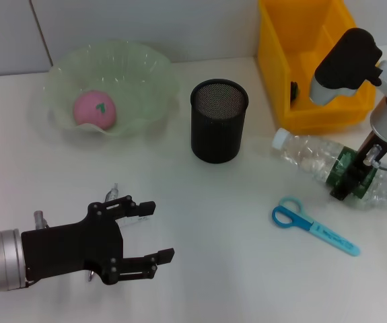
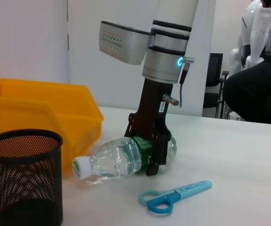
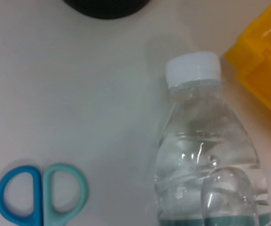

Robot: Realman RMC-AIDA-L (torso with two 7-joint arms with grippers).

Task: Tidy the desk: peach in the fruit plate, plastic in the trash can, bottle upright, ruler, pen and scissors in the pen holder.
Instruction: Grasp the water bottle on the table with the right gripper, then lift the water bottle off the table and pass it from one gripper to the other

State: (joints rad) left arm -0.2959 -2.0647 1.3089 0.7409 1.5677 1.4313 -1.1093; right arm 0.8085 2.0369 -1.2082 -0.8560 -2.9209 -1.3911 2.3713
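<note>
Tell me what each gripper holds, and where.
The right gripper straddles the lying bottle at its green label; closure unclear. The left gripper holds nothing, jaws open.
</note>
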